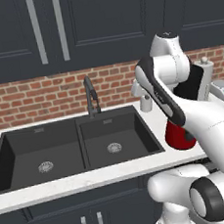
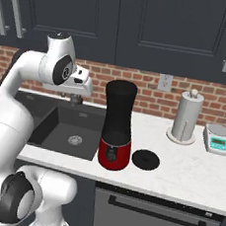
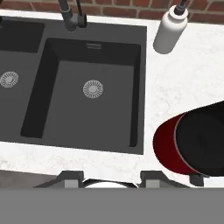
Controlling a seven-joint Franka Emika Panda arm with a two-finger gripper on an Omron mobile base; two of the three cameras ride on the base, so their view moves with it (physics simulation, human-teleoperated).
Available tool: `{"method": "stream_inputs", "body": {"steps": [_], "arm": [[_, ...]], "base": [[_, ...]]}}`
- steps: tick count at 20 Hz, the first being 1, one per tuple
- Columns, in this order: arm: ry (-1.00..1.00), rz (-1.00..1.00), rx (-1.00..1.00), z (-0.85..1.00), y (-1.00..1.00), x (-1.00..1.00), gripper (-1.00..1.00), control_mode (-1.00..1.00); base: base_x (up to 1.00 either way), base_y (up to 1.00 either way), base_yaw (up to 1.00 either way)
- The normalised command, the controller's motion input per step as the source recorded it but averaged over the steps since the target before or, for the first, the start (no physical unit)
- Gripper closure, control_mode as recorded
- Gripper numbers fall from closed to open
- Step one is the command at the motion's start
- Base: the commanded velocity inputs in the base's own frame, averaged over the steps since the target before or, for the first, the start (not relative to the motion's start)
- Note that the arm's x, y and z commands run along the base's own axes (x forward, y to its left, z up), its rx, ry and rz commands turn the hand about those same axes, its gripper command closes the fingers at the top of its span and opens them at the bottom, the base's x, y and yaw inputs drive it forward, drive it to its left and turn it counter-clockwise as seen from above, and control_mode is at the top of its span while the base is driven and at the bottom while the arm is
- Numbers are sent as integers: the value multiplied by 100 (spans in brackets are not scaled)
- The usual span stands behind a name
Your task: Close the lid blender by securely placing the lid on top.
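Sink (image 2: 66, 129), a matte black double basin with round metal drains, sits sunken in the speckled white table (image 2: 188, 168) at the left. The hand (image 2: 76, 99) hovers above the sink's right edge, holding and touching nothing; whether its fingers stand apart or together I cannot tell. Next comes the blender (image 2: 116, 128), a tall black tapered jar on a glossy rounded red base, its top uncovered. The lid (image 2: 145, 160), flat, round and black, lies on the table just right of the blender. Further right stand a paper towel roll (image 2: 186, 118) and a small scale (image 2: 217, 138).
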Motion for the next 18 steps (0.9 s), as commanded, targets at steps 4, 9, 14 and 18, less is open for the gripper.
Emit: {"method": "stream_inputs", "body": {"steps": [4,9,14,18], "arm": [[-1,0,0,0,0,-23,-100,-100],[-21,0,0,0,-1,-93,-100,-100],[-30,0,5,0,-23,-100,-100,-100],[-20,0,8,0,-57,-100,-100,-100]], "base": [[0,0,0],[0,0,0],[0,0,0],[0,0,0]]}}
